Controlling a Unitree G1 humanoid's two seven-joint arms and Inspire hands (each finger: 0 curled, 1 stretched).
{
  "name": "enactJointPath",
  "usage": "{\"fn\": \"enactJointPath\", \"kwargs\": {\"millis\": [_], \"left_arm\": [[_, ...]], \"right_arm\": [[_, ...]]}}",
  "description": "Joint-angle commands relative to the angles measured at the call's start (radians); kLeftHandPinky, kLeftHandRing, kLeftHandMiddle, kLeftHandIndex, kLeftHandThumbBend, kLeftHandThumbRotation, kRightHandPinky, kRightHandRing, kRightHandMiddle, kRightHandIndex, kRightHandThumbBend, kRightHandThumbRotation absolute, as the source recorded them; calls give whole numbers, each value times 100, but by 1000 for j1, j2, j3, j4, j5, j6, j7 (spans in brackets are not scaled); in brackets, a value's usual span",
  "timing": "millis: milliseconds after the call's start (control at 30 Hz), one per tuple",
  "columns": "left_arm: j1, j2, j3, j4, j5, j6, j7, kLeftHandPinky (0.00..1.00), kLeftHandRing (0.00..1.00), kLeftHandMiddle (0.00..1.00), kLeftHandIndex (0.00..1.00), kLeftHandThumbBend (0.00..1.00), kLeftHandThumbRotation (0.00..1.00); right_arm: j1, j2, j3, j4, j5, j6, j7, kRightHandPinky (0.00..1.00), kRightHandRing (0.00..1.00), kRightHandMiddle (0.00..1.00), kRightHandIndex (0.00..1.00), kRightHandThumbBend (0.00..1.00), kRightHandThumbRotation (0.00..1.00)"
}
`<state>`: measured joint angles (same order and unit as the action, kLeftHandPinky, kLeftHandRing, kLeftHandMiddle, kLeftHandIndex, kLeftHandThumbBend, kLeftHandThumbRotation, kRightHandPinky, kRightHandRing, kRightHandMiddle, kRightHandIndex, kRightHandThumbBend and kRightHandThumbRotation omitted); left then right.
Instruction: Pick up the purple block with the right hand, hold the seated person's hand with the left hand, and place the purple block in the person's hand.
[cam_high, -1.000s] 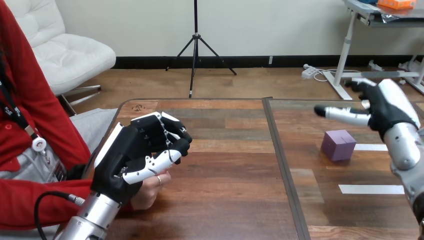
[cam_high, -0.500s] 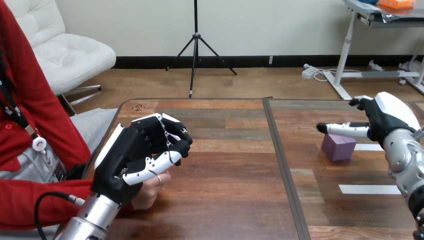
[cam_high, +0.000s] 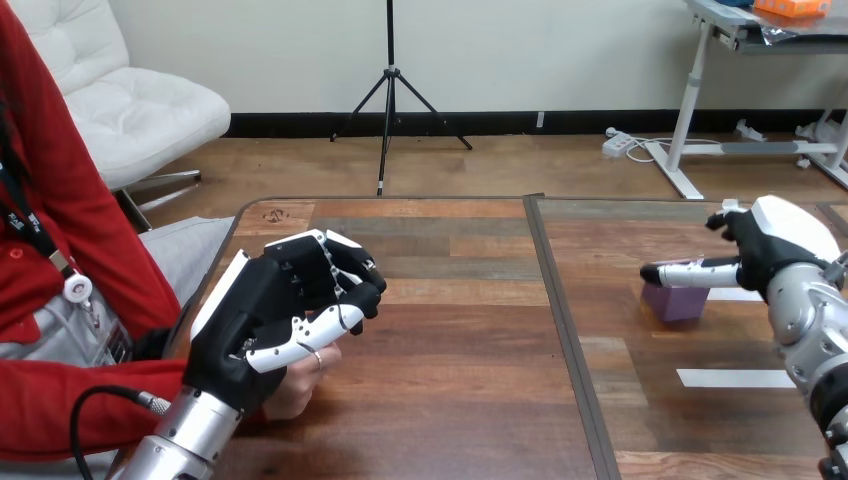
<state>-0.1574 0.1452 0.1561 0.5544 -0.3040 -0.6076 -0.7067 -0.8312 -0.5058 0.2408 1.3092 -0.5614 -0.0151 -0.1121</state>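
Wooden table (cam_high: 450, 400), white chair (cam_high: 130, 115), black tripod (cam_high: 390, 90), wood floor (cam_high: 500, 165) beyond

I read this as a robotics test bench. The wooden table (cam_high: 450, 400) carries white tape strips (cam_high: 735, 379), one just beside my right hand's (cam_high: 775, 245) fingers (cam_high: 685, 272) and one nearer me. A person sits at it, and the person's hand (cam_high: 300, 378) lies beneath my left hand's (cam_high: 255, 310) thumb.
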Motion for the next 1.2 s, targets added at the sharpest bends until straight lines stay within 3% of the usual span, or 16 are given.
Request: {"fn": "enactJointPath", "kwargs": {"millis": [0, 100, 933, 1167], "left_arm": [[-23, 9, -12, -55, -7, 1, 0, 27, 41, 51, 48, 53, 17], [-22, 8, -11, -56, -3, -6, 5, 27, 41, 51, 48, 53, 17], [-1, 15, -8, -98, -9, 15, 14, 27, 41, 50, 47, 52, 18], [-2, 17, -6, -99, -10, 10, 13, 27, 40, 50, 47, 52, 18]], "right_arm": [[-93, 25, 27, 8, -11, 9, 3, 77, 86, 87, 86, 100, 54], [-96, 34, 31, 15, -8, 39, 19, 77, 86, 87, 86, 100, 54], [-67, 71, 32, 26, 23, 67, 30, 65, 80, 83, 82, 100, 50], [-61, 79, 30, 27, 27, 69, 36, 66, 79, 83, 82, 100, 50]]}}
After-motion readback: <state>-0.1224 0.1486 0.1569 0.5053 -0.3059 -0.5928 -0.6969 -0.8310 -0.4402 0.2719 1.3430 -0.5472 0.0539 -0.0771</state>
